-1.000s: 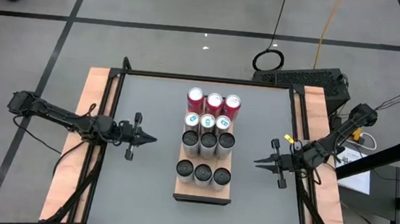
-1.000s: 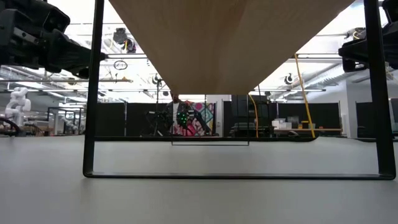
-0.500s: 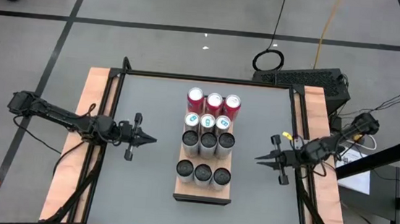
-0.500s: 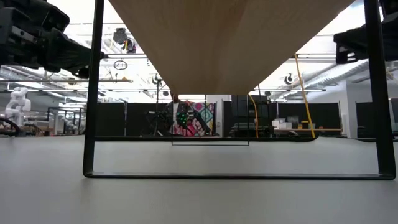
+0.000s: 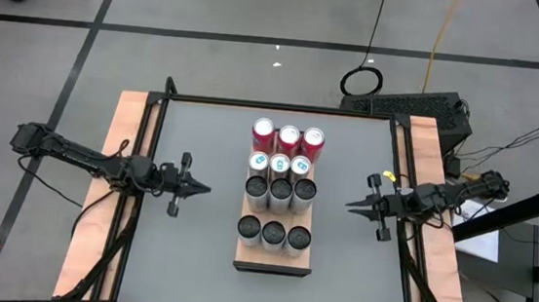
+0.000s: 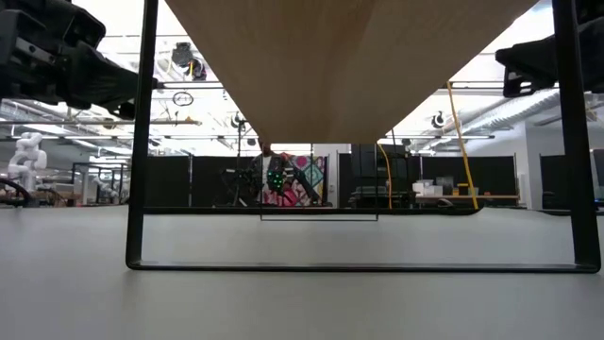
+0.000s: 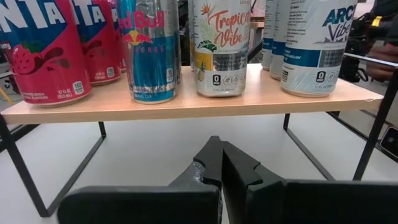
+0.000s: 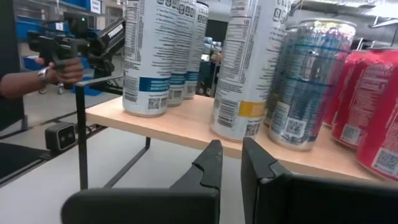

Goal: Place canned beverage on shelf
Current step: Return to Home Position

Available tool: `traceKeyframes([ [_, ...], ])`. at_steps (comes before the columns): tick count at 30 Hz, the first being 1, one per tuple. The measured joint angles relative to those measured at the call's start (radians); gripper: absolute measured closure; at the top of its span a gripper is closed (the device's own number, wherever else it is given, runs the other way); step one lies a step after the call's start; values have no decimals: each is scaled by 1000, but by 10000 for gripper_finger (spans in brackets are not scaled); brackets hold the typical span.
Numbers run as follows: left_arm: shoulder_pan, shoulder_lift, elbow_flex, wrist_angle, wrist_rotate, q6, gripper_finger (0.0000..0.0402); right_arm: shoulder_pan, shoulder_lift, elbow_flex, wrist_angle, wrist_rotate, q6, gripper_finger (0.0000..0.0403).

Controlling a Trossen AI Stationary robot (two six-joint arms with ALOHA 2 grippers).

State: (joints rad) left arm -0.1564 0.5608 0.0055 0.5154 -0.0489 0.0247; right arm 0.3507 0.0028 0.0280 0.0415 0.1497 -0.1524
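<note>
The shelf is a light wood board on a dark wire frame in the middle of the table. Several cans stand on it in rows of three: red ones at the far end, then white-and-blue-topped ones, then dark-topped ones. My left gripper hovers shut to the left of the shelf, pointing level at it. My right gripper hovers shut to its right, also pointing at it. Both wrist views look at the cans' sides, red cans and tall white cans, with nothing between the fingers.
The low view looks under the board between its dark legs. Bare grey tabletop lies on both sides of the shelf. Beyond the table, a person's hand holds a dark device.
My right gripper has drifted a little toward the table's far edge and swung round, so that it points more squarely at the shelf, its arm folding back toward the right edge. It has stayed shut and holds nothing. The cans have kept their places.
</note>
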Motion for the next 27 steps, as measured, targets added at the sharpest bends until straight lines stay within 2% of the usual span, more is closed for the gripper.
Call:
traceKeyframes([
  [6,0,-2,0,1,8,-19,399,-79,3,0,-30,-35,12,403],
  [12,0,-2,0,1,8,-16,399,-160,2,0,-55,-150,15,403],
  [18,17,-25,0,0,4,20,400,-223,2,0,-57,-159,15,403],
  [27,135,-181,-1,-106,133,23,401,-241,3,0,-59,-171,0,403],
])
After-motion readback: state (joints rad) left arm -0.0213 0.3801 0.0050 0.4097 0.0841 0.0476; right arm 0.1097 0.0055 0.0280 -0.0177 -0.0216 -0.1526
